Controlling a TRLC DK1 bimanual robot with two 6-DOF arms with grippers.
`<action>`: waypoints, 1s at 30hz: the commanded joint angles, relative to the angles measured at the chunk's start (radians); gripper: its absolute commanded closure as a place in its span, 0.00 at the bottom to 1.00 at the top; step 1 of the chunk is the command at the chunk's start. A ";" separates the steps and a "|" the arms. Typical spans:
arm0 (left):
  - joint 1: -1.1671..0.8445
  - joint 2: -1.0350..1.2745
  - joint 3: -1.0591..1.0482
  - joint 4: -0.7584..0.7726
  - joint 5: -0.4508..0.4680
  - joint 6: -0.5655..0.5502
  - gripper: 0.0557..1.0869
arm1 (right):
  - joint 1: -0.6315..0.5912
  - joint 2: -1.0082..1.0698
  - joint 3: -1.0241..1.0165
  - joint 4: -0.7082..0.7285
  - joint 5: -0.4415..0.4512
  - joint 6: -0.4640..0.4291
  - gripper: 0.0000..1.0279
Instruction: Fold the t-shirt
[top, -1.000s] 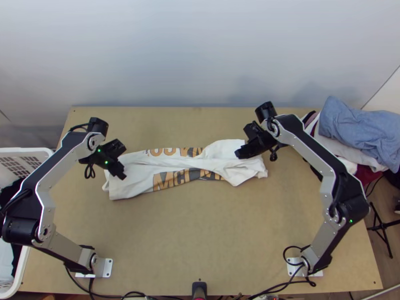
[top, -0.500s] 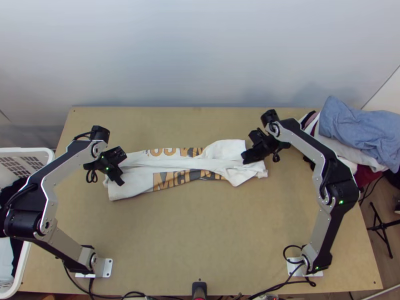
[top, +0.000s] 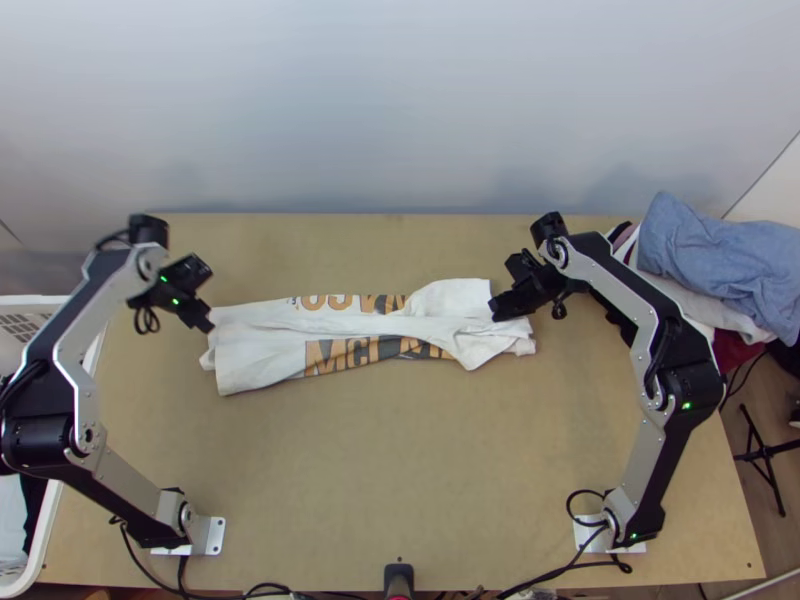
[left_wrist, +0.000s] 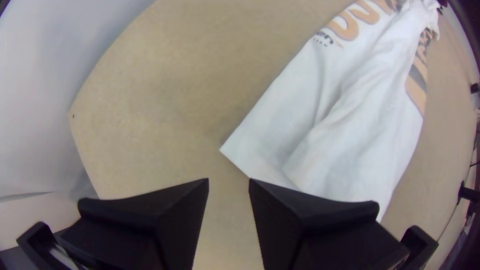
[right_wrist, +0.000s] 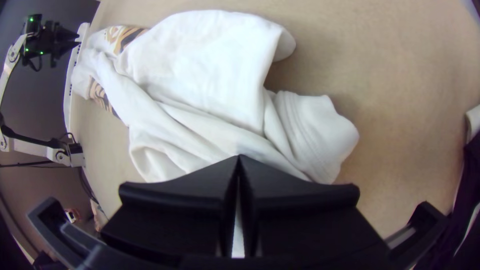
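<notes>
At the far left I'm seeing the white basket (top: 42, 530) standing beside the table (top: 400, 470). Next along, the left gripper (top: 209, 326) is hanging just by the shirt's left end, its fingers spread, with bare table showing between them in the left wrist view.

The t-shirt (top: 262, 350) is lying across the middle of the table as a long, narrow strip, its print showing on both sides of a plain white band. Its left end is lying fairly flat; its right end is looking rumpled, a sleeve (right_wrist: 320, 132) poking out.

Over that end the right gripper (top: 496, 308) is holding its fingers pressed together; whether they're nipping any cloth I can't tell. Beyond it, the clothes pile (top: 715, 260) is sitting at the table's right side.

I'm judging that the lengthwise folding is nearly finished and the strip is wanting a tidy. Next I'm looking to tuck that sleeve in and smooth the right end, then take the left end's corners and fold it over towards the right, minding that the layers don't slide apart.
</notes>
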 joint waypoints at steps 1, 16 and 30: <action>0.077 -0.002 0.179 -0.237 0.129 -0.054 0.52 | 0.019 -0.018 0.005 -0.008 -0.005 0.007 0.97; 0.181 0.061 0.095 -0.403 0.396 -0.311 0.22 | 0.046 -0.034 0.003 -0.011 -0.005 0.022 0.97; 0.228 0.199 0.035 -0.386 0.564 -0.416 0.05 | 0.065 -0.060 -0.029 -0.013 -0.005 0.023 0.97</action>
